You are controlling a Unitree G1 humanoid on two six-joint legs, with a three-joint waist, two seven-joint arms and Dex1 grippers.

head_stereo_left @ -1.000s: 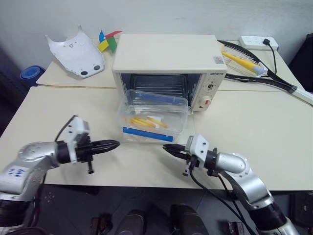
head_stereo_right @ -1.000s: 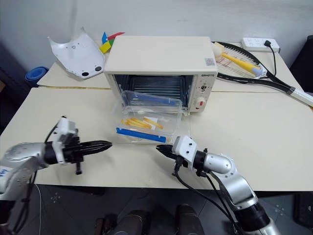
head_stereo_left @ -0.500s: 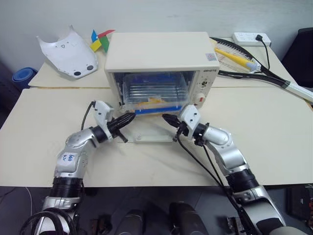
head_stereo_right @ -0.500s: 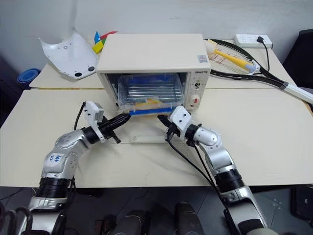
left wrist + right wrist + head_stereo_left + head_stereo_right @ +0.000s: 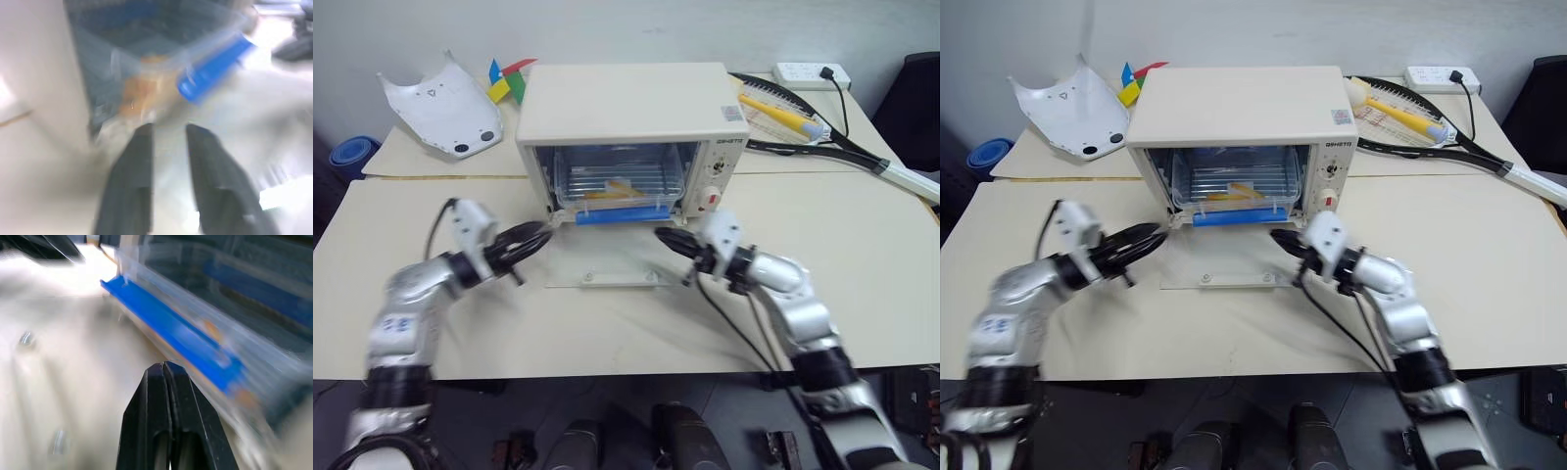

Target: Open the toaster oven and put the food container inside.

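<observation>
The food container point(image 5: 619, 192), which a second ago lay out on the lowered glass door point(image 5: 607, 262), now sits inside the toaster oven point(image 5: 631, 127), its blue strip at the front edge of the opening. Both grippers have drawn apart to either side of the door, and the left gripper point(image 5: 166, 131) has parted its fingers.

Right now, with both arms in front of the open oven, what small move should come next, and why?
Probably a short move back from the container, so that the door can be raised next. The food container sits on the rack of the toaster oven, its blue clip edge at the mouth above the lowered door. The left gripper, fingers apart, and the shut right gripper flank it, holding nothing.
</observation>
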